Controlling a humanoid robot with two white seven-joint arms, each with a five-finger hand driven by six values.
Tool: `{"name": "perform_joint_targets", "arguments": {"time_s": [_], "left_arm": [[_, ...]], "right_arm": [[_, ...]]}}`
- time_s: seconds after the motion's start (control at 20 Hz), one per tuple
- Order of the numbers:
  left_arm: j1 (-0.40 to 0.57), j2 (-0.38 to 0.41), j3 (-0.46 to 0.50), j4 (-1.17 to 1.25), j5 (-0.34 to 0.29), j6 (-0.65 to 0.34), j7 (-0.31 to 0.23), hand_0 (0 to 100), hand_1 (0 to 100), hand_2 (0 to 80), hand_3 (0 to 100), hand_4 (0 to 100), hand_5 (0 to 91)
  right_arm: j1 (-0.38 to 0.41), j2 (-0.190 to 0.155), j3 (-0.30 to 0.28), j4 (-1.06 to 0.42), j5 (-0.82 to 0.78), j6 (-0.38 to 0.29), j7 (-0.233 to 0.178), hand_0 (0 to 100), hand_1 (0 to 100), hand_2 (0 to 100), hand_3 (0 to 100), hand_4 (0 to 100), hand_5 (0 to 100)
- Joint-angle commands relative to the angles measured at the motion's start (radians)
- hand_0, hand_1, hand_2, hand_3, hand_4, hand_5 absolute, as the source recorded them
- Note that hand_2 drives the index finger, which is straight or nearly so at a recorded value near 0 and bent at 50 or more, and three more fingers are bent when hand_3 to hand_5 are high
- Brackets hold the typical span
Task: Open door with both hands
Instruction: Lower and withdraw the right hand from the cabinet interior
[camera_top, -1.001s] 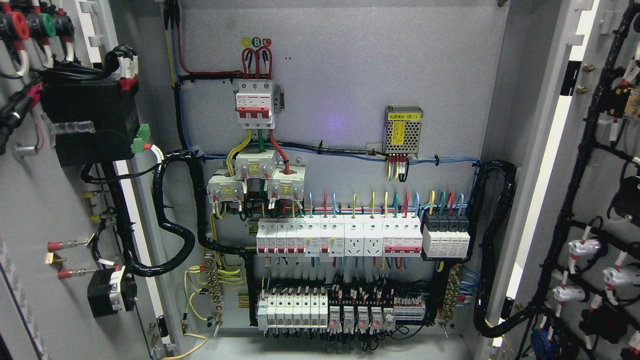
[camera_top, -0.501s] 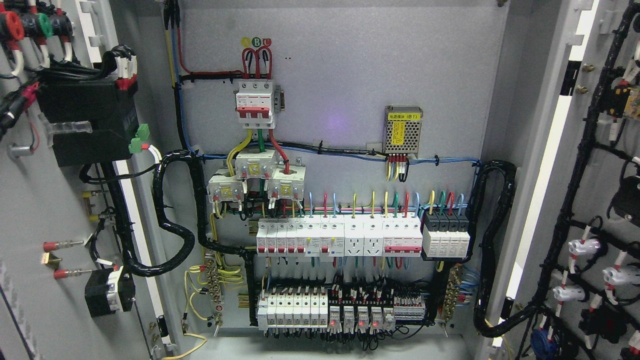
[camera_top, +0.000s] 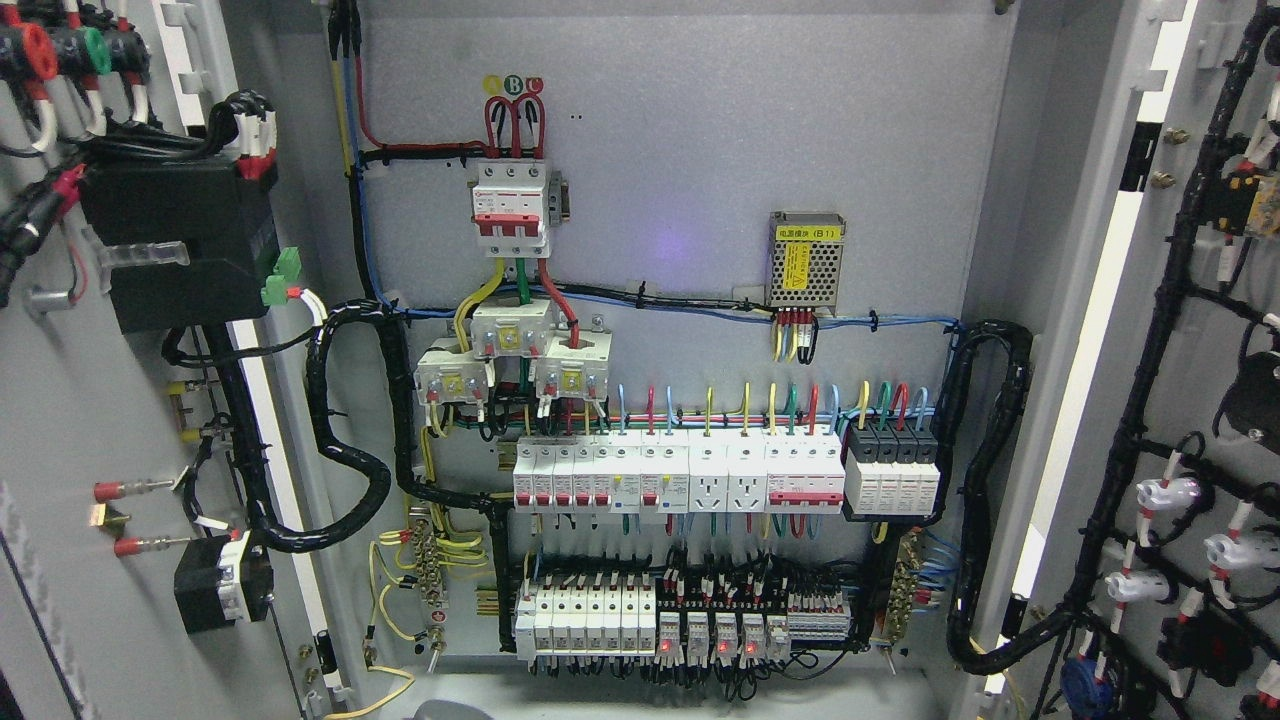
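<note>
Head view: electrical cabinet (camera_top: 680, 200) stands wide open, left door (camera_top: 90, 400) and right door (camera_top: 1200, 400) both swung out to either side of the grey back panel w/ its rows of breakers (camera_top: 680, 475). Neither robot hand shows in frame, so finger state can't be told. Small grey shape (camera_top: 450, 711) at bottom edge below the breakers, unidentifiable.

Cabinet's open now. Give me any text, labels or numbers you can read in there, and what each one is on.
"B": green round sticker above the top breaker.
"(B1)": end of the yellow label on the mesh power supply; the characters before it are too blurred to read.
Print on the breakers, the yellow warning label and the relays: too small to read.
</note>
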Motion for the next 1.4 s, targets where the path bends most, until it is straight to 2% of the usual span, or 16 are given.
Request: {"name": "perform_joint_targets", "arguments": {"time_s": [0.0, 0.2, 0.3, 0.35, 0.5, 0.65, 0.75, 0.85, 1.05, 1.25, 1.35], "left_arm": [[0.000, -0.001, 0.000, 0.000, 0.000, 0.000, 0.000, 0, 0, 0.0, 0, 0, 0.0], [0.000, 0.000, 0.000, 0.000, 0.000, 0.000, 0.000, 0, 0, 0.0, 0, 0, 0.0], [0.000, 0.000, 0.000, 0.000, 0.000, 0.000, 0.000, 0, 0, 0.0, 0, 0, 0.0], [0.000, 0.000, 0.000, 0.000, 0.000, 0.000, 0.000, 0, 0, 0.0, 0, 0, 0.0], [0.000, 0.000, 0.000, 0.000, 0.000, 0.000, 0.000, 0, 0, 0.0, 0, 0, 0.0], [0.000, -0.001, 0.000, 0.000, 0.000, 0.000, 0.000, 0, 0, 0.0, 0, 0, 0.0], [0.000, -0.001, 0.000, 0.000, 0.000, 0.000, 0.000, 0, 0, 0.0, 0, 0, 0.0], [0.000, -0.001, 0.000, 0.000, 0.000, 0.000, 0.000, 0, 0, 0.0, 0, 0, 0.0], [0.000, 0.000, 0.000, 0.000, 0.000, 0.000, 0.000, 0, 0, 0.0, 0, 0, 0.0], [0.000, 0.000, 0.000, 0.000, 0.000, 0.000, 0.000, 0, 0, 0.0, 0, 0, 0.0], [0.000, -0.001, 0.000, 0.000, 0.000, 0.000, 0.000, 0, 0, 0.0, 0, 0, 0.0]], "right_arm": [[0.063, -0.012, -0.144, 0.017, -0.002, -0.059, -0.112, 0, 0, 0, 0, 0, 0], [0.160, -0.046, -0.132, -0.069, -0.005, -0.191, -0.348, 0, 0, 0, 0, 0, 0], [0.201, -0.081, -0.128, -0.109, -0.004, -0.222, -0.408, 0, 0, 0, 0, 0, 0], [0.221, -0.099, -0.127, -0.133, -0.004, -0.237, -0.424, 0, 0, 0, 0, 0, 0], [0.292, -0.170, -0.128, -0.213, -0.004, -0.285, -0.430, 0, 0, 0, 0, 0, 0], [0.397, -0.245, -0.142, -0.297, -0.004, -0.328, -0.430, 0, 0, 0, 0, 0, 0], [0.454, -0.277, -0.153, -0.342, -0.004, -0.372, -0.430, 0, 0, 0, 0, 0, 0], [0.505, -0.303, -0.176, -0.360, -0.002, -0.414, -0.430, 0, 0, 0, 0, 0, 0], [0.599, -0.310, -0.220, -0.376, -0.001, -0.471, -0.424, 0, 0, 0, 0, 0, 0], [0.631, -0.348, -0.269, -0.377, 0.094, -0.501, -0.422, 0, 0, 0, 0, 0, 0], [0.658, -0.363, -0.291, -0.379, 0.151, -0.538, -0.419, 0, 0, 0, 0, 0, 0]]}}
